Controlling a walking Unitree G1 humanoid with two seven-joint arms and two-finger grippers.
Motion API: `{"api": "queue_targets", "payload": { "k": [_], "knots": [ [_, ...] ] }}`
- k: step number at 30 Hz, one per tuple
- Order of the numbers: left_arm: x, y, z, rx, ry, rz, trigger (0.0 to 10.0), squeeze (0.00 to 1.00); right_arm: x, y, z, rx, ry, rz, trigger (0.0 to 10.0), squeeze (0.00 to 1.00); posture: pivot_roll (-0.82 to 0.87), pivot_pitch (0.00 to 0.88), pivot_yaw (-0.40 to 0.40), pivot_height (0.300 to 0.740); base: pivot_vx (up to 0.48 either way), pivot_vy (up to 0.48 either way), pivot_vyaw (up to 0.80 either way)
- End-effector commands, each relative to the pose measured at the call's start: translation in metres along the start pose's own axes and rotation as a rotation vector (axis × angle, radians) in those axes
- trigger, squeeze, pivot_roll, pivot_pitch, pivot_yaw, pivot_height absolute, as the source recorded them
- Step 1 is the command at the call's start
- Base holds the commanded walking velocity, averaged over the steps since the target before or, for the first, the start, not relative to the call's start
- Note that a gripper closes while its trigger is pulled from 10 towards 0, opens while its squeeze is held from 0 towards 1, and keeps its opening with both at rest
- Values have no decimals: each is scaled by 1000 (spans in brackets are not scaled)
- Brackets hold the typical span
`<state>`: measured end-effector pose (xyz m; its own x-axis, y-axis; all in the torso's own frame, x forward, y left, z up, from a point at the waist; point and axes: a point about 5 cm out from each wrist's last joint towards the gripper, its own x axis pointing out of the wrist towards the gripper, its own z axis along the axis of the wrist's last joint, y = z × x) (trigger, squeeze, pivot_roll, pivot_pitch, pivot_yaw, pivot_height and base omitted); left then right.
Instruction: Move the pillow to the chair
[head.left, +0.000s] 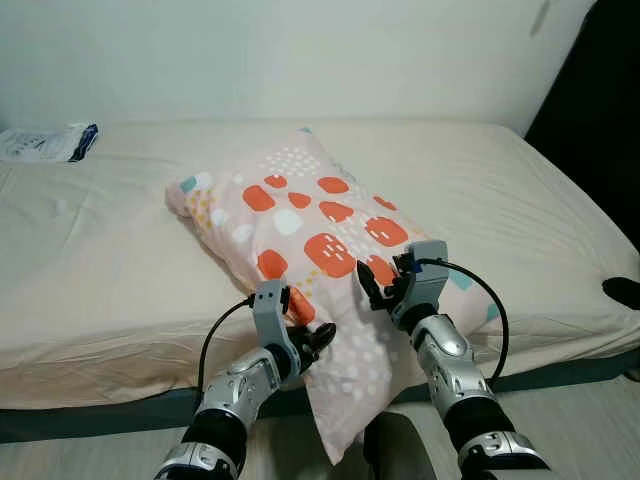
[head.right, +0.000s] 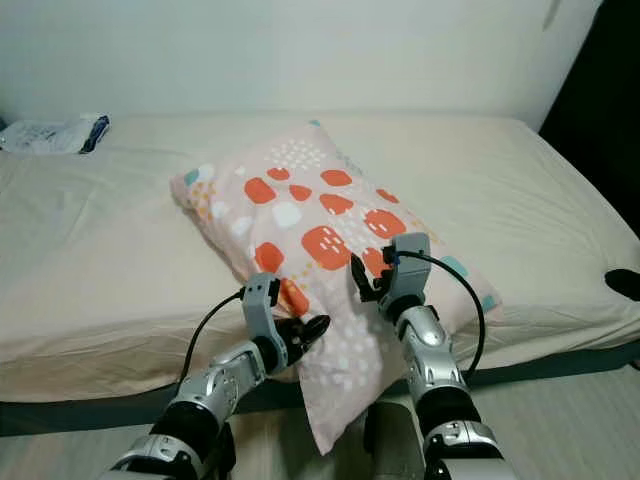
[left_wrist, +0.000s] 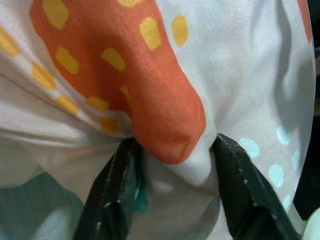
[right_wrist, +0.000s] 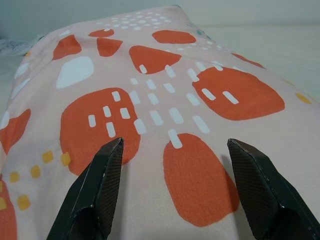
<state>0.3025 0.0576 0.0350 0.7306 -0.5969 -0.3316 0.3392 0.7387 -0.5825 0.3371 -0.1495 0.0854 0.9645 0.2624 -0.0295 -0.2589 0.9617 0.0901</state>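
Pillow (head.left: 320, 240) lies on bed (head.left: 90, 270), one corner overhanging; left hand (left_wrist: 172, 195) pinching its fabric, right hand (right_wrist: 175, 195) wide, fingers resting on top. Lift and carry to chair left.

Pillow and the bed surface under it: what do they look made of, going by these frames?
The pillow looks like soft woven fabric, matte, printed with orange, white and yellow shapes; it creases and bunches between the left gripper fingers, so the filling seems soft. The bed carries a beige matte sheet, probably cotton-like cloth, wrinkled in places. The right gripper is open over the pillow's top.
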Motion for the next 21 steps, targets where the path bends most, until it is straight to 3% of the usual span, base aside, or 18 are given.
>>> {"api": "queue_targets", "payload": {
  "k": [1,3,6,11,16,21],
  "knots": [
    [1,-1,-3,37,40,-16,0,0,-1,-1,-1,6,9,-8,10000,0,-30,21,-68,563,0,0,0],
    [1,-1,-3,43,43,-16,0,0,-1,-2,-1,6,9,-9,10000,0,-31,21,-68,563,0,0,0],
    [-2,4,-4,152,77,-22,0,0,0,-2,0,3,5,-11,10000,0,-35,23,-64,563,0,0,0],
    [-3,7,1,185,78,-20,0,0,0,-3,1,2,2,-15,10000,0,-36,24,-62,563,0,0,0],
    [-10,20,12,365,121,-5,0,0,-2,-4,1,4,-2,-19,10000,0,-39,25,-62,563,0,0,0],
    [-15,28,20,439,151,-11,0,0,-3,-5,1,5,-4,-20,10000,0,-38,26,-64,563,0,0,0]
  ]
}}
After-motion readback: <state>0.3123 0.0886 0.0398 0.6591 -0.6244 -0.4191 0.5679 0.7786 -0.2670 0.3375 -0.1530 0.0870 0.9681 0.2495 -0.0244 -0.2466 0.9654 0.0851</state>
